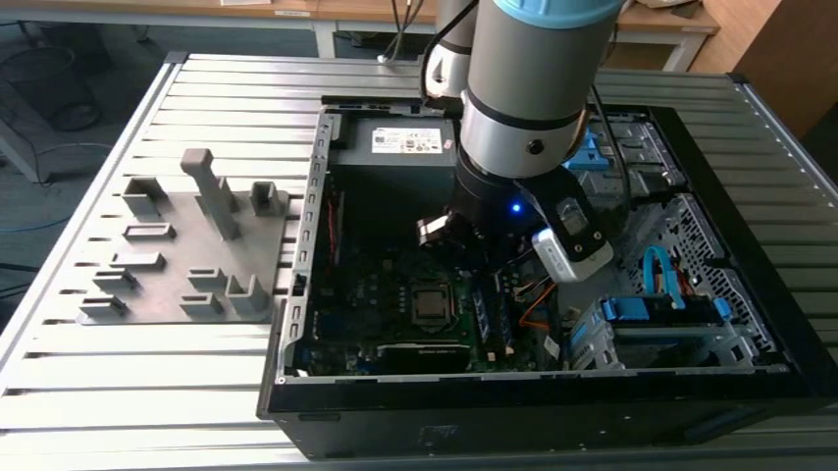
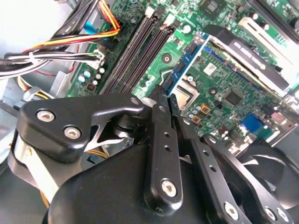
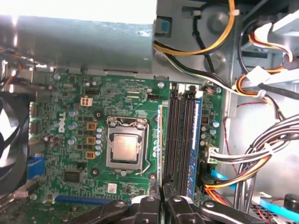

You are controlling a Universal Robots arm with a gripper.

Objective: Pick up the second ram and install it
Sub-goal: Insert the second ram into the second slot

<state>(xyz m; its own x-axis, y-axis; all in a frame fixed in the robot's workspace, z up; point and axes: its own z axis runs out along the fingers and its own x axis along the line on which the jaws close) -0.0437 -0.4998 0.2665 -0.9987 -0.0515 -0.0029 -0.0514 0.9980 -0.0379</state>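
Note:
My gripper (image 2: 166, 99) (image 3: 162, 200) is shut on the second ram (image 2: 189, 58) (image 3: 160, 140), a thin blue-green stick seen edge-on in the first wrist view and at a slant in the second. I hold it by one end, lengthwise above the motherboard, between the CPU socket (image 3: 125, 148) and two black empty memory slots (image 3: 180, 135) (image 2: 140, 51). Another blue-edged stick (image 3: 196, 140) stands in the outermost slot. In the exterior view the arm's wrist (image 1: 517, 186) reaches down into the open computer case (image 1: 733, 255), over the middle of the board.
Bundled cables (image 3: 261, 154) crowd the space beside the slots. The grey power-supply box (image 1: 392, 147) (image 3: 79, 42) borders the board, and a fan (image 3: 9, 140) sits at its other side. Blue drive-bay clips (image 1: 654, 309) lie at the exterior view's right; a grey fixture tray (image 1: 183, 245) lies left.

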